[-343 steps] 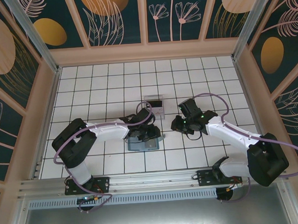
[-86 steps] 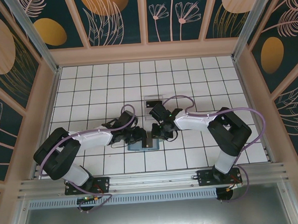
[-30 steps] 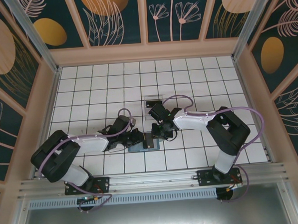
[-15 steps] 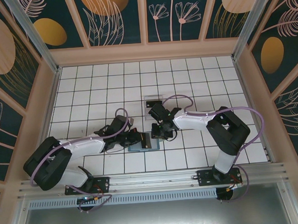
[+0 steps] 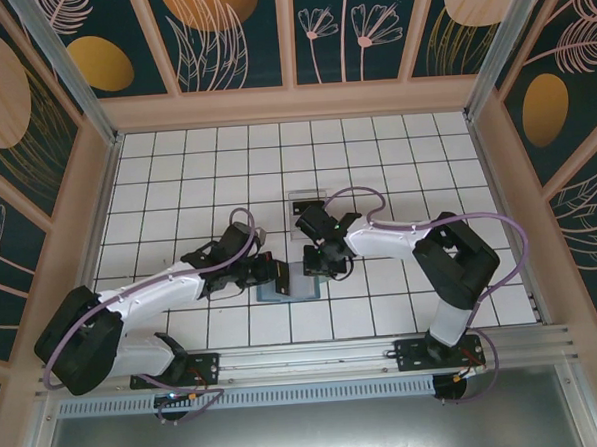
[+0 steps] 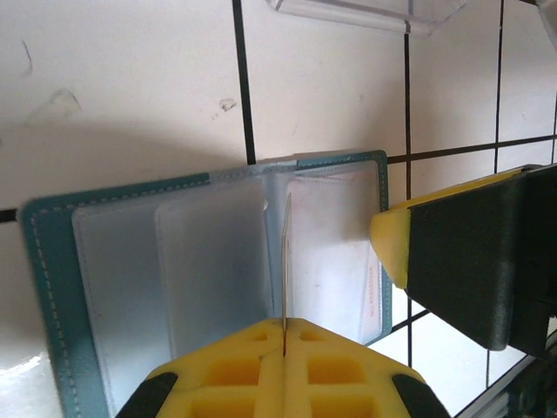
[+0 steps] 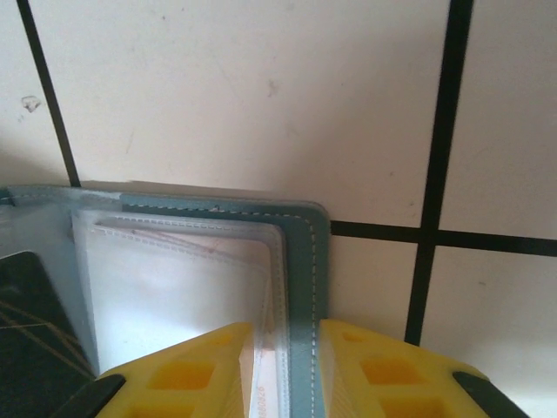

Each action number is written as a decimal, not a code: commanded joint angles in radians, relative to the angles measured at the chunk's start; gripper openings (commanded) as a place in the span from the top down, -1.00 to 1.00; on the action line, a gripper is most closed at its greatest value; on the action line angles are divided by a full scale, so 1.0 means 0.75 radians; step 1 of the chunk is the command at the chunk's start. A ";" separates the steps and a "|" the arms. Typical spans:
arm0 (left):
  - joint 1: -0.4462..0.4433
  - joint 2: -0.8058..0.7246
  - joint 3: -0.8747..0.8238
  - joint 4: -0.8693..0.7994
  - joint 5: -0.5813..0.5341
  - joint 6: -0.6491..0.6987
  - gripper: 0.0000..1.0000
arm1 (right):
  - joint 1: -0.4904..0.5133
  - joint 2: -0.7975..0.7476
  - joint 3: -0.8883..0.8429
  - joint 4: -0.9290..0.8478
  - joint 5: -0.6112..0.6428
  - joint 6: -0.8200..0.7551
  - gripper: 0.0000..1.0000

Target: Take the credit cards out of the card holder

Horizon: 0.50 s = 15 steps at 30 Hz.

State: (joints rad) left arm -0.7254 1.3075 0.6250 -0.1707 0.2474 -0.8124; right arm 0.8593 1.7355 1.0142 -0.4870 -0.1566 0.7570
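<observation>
The card holder (image 5: 298, 289) lies open on the tiled floor between both grippers, teal-edged (image 6: 50, 261) with clear sleeves inside. My left gripper (image 6: 285, 324) is shut on a thin credit card (image 6: 285, 261), seen edge-on and standing upright over the wallet's middle fold. From above, that card (image 5: 280, 273) looks like a dark strip at the left gripper (image 5: 267, 273). My right gripper (image 7: 285, 335) is partly open over the card holder's teal right edge (image 7: 306, 239), one finger on each side of the border. Its yellow-tipped finger (image 6: 392, 248) shows at the wallet's right side.
A clear plastic tray (image 5: 308, 205) sits one tile behind the wallet; its corner (image 6: 365, 10) shows at the top of the left wrist view. Wooden walls ring the white tiled floor (image 5: 176, 180).
The left gripper has finished closing on the card, and its arm has moved up and leftward, drawing the dark card a little left. The right gripper stays on the wallet's edge.
</observation>
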 commanded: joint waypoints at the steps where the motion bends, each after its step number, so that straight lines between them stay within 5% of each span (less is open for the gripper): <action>1: 0.004 -0.020 0.074 -0.142 -0.056 0.131 1.00 | 0.008 -0.032 0.038 -0.080 0.063 -0.020 0.45; 15: 0.004 0.055 0.351 -0.290 -0.131 0.543 1.00 | -0.038 -0.208 0.034 -0.132 0.142 -0.019 0.45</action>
State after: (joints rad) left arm -0.7254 1.3220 0.8288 -0.3408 0.1665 -0.5350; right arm 0.8486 1.6360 1.0267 -0.5446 -0.0975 0.7570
